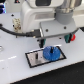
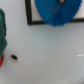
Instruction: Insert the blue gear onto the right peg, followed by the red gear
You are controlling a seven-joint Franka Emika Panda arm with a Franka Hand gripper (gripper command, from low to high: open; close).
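The blue gear (image 1: 50, 52) lies flat on the black-framed white plate (image 1: 33, 59), toward the plate's end at the exterior view's right. A dark spot at the gear's hub may be the right peg, but I cannot tell. In the wrist view the blue gear (image 2: 57, 11) sits over the plate's black frame (image 2: 30, 15). My gripper (image 1: 48, 43) hangs above the table just beyond the gear, its two dark fingers apart with nothing between them. A small red piece, apparently the red gear (image 1: 71, 36), rests on the table beyond the arm at the exterior view's right.
The white arm and a black cable (image 1: 15, 31) fill the back of the exterior view. In the wrist view one of my gripper's fingers and the red gear show at the edge, and a small dark speck (image 2: 14, 57) lies on the white table.
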